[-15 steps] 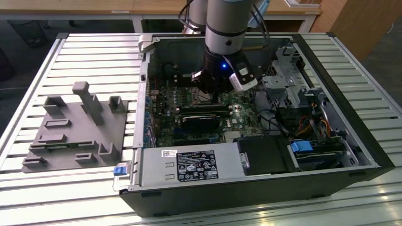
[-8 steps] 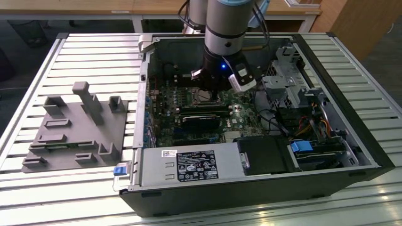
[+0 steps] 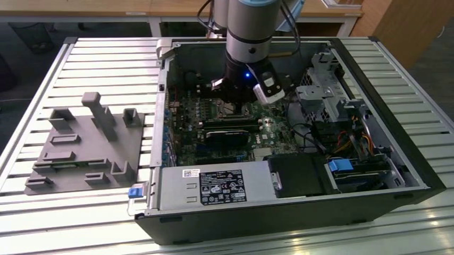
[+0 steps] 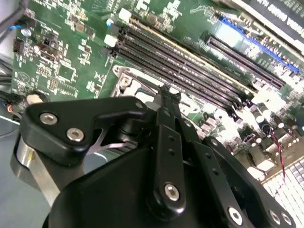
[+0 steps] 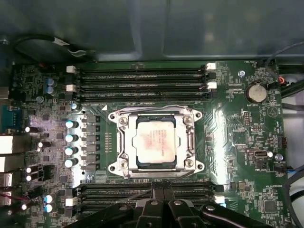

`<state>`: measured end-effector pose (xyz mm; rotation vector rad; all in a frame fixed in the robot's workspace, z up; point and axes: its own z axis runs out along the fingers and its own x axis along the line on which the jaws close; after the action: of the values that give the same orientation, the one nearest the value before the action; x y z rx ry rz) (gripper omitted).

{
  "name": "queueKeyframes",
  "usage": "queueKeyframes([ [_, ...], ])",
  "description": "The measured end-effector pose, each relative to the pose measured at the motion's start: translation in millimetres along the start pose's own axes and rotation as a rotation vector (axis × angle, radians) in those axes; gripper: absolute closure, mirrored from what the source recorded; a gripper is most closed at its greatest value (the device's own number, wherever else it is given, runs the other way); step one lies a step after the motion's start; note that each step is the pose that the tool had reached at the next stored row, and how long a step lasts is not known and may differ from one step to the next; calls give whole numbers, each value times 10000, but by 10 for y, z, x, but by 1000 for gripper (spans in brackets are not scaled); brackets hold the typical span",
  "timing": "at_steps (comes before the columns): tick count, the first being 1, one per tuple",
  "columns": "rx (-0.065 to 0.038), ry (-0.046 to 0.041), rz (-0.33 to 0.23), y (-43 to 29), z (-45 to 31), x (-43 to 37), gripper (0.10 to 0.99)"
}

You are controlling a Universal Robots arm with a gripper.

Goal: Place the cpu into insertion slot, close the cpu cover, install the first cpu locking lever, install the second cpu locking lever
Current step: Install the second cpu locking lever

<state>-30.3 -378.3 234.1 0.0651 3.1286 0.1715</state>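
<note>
Gripper (image 5: 159, 195) hovering over the board, fingers together, holding nothing that we can see.
We're seeing the cpu (image 5: 156, 141) already sitting flat in the slot (image 5: 124, 142), between the two banks of long black memory slots (image 5: 142, 78). In the first wrist view the cover (image 5: 190, 140) looks down around the chip, its silvery frame bordering the pale face on all sides; we can't tell whether either lever is latched. In the exterior view the arm (image 3: 250, 32) is standing upright inside the open case (image 3: 397, 133), gripper low above the socket area. Handling call: we're treating the chip as light, rigid and fragile on its underside, so edges only. The cover is thin stiff sheet metal, likely springy; we'd be pushing on the frame, never the chip face.
</note>
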Motion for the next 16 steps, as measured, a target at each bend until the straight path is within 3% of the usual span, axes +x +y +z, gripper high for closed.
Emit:
queueKeyframes([
  [12, -1, -1, 1, -7, 13, 126, 980],
  [16, -3, 29, 4, -12, 55, 130, 980],
])
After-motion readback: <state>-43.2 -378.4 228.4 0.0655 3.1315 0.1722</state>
